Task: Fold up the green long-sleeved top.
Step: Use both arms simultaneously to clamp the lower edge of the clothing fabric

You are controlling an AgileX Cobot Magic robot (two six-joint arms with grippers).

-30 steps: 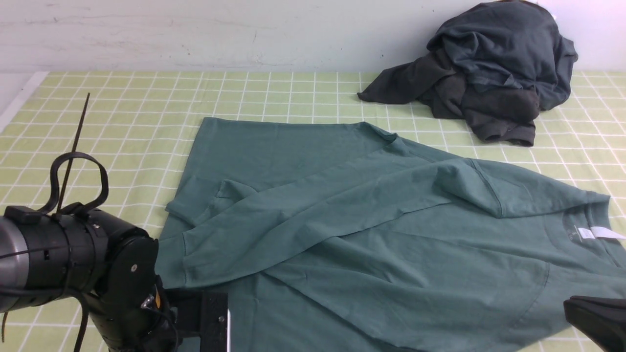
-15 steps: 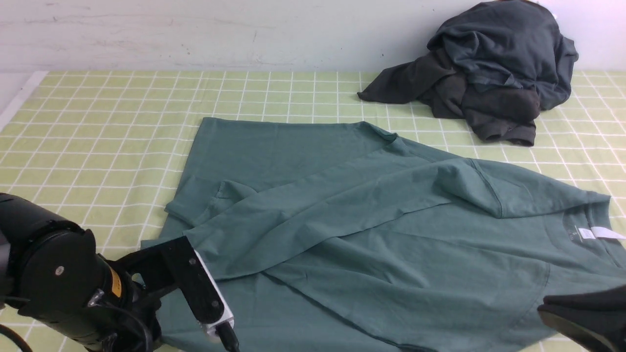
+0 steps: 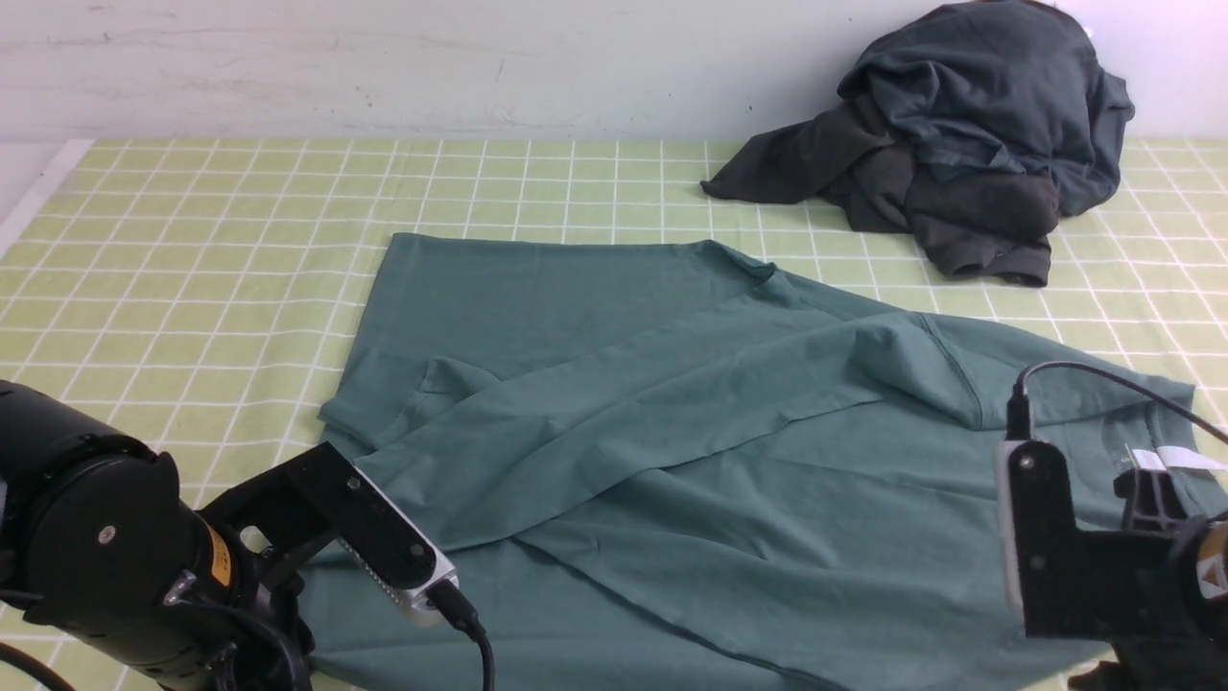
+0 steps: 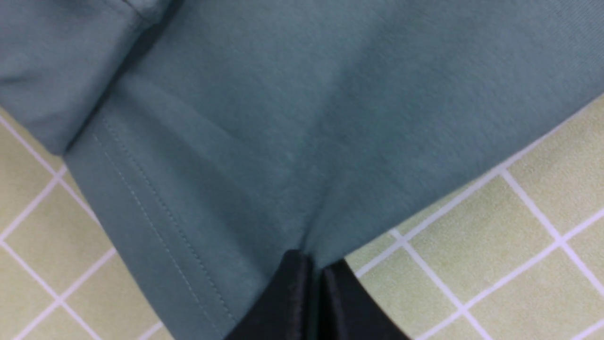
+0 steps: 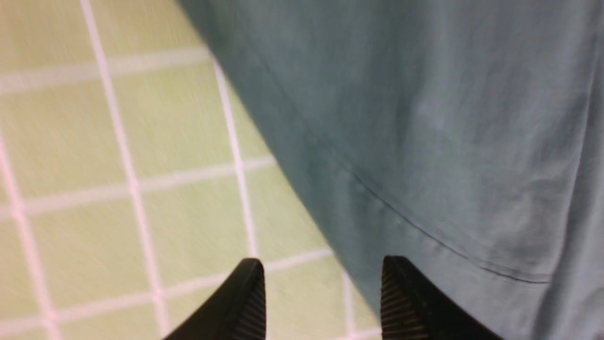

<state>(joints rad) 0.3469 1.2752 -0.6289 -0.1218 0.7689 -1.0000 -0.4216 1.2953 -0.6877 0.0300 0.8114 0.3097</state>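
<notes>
**Item: green long-sleeved top, fold in early stage**

- Left gripper (image 4: 315, 267), 7 o'clock: jaws together, pinching the stitched hem (image 4: 141, 212) at its near corner.
- Green long-sleeved top (image 3: 672, 461): spread flat across the worktop (image 3: 192, 240), centre to 3 o'clock. One sleeve (image 3: 624, 403) is laid diagonally over the body. The neck label (image 3: 1175, 459) sits at 3 o'clock.
- Right gripper (image 5: 321, 276), 4 o'clock: jaws apart, straddling the near edge of the fabric, gripping nothing.
- Dark garments (image 3: 959, 144): heaped at 1 o'clock, apart from the top.

Progress, as judged: sleeve tucked; body folds all remain.

Room: bare checked cloth from 9 to 12 o'clock. The far right is crowded by the heap.
</notes>
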